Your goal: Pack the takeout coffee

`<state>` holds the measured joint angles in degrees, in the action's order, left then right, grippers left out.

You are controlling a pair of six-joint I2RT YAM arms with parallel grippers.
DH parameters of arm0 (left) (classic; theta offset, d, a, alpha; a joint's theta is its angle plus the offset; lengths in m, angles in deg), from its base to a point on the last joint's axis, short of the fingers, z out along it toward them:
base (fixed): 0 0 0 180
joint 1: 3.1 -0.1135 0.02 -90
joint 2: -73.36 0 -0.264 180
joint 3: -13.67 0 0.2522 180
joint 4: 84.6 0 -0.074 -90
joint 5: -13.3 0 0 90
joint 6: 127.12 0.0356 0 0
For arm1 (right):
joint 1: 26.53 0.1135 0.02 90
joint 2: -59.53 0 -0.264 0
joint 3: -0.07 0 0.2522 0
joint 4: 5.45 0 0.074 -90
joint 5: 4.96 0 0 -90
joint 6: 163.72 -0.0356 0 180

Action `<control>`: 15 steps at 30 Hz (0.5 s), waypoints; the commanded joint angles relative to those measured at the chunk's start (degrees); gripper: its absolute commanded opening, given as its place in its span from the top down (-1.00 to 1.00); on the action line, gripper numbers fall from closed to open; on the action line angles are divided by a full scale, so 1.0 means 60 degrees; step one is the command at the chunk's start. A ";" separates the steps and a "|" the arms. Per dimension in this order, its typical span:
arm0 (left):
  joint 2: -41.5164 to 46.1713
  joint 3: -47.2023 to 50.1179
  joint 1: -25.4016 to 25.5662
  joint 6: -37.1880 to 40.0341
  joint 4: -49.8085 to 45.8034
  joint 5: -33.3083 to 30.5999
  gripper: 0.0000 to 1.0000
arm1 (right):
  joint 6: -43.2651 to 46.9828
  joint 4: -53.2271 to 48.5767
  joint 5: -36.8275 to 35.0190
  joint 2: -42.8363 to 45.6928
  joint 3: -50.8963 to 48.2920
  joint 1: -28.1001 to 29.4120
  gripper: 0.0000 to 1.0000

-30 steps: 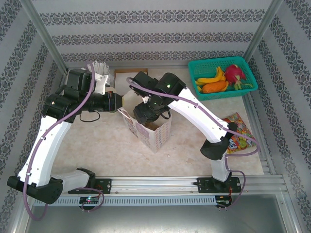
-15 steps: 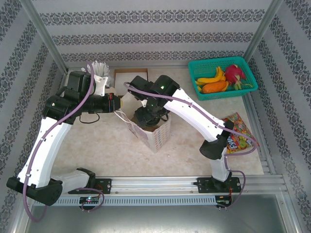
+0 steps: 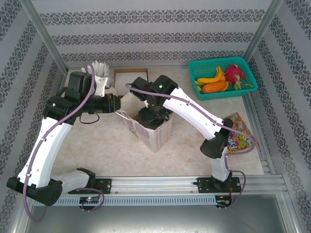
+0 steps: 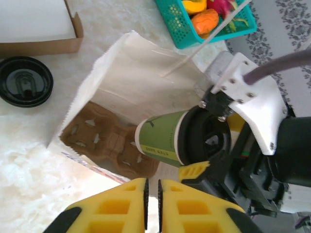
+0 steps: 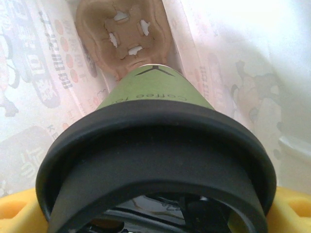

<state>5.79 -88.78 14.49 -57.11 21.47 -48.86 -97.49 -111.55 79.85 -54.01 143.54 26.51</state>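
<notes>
Holding the takeout coffee (image 4: 160,141), a small paper cup with dull olive-green side and round black plastic lid, in the right gripper (image 5: 155,213), pinched across the lid end between yellow pads (image 5: 19,209). Hanging tilted in the mouth of the tall white printed paper bag (image 4: 121,73), base aimed at the brown moulded-pulp cup carrier (image 4: 104,143) on the bag's floor; not seated yet, and impossible to tell whether touching the carrier. Just outside the bag's near edge, the left gripper (image 4: 151,204), yellow fingers (image 4: 112,213) all but pressed together with a thin slit between, pinching nothing. Risks from here, as a judgement: landing the base on a ridge between wells instead of inside one, then toppling on release; squeezing at the lid and popping it loose, spilling into the bag; brushing the unsupported bag wall going down or coming out and folding it inward, or dragging the whole bag over; snagging the thin white handle string (image 4: 204,41) on the gripper. Count: two coffees; one bag; one carrier, number of wells unclear; the second coffee, with its round black lid (image 4: 25,87), standing on the pale marbled table (image 4: 29,160) beside one shallow brown cardboard box (image 4: 39,42); one teal plastic basket (image 3: 228,93) with at least three fruits; one bright snack packet (image 3: 238,136); two arms, two grippers.
</notes>
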 commanded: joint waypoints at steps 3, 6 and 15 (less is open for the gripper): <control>-0.0160 0.0066 0.0048 0.0293 0.0377 -0.0689 0.21 | 0.0426 -0.1291 0.0642 0.0054 0.0149 0.0169 -0.33; -0.0484 0.0018 0.0043 0.0483 0.0321 -0.0903 0.10 | 0.0476 -0.1252 0.0800 0.0055 0.0124 0.0184 -0.33; -0.1506 -0.0072 0.0043 0.1654 0.0622 -0.0952 -0.14 | 0.0651 -0.1256 0.0922 -0.0014 0.0147 0.0199 -0.33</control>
<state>-2.36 -88.78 14.47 -52.47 22.50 -55.79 -94.67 -111.55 84.99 -54.01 143.56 26.99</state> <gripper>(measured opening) 0.567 0.827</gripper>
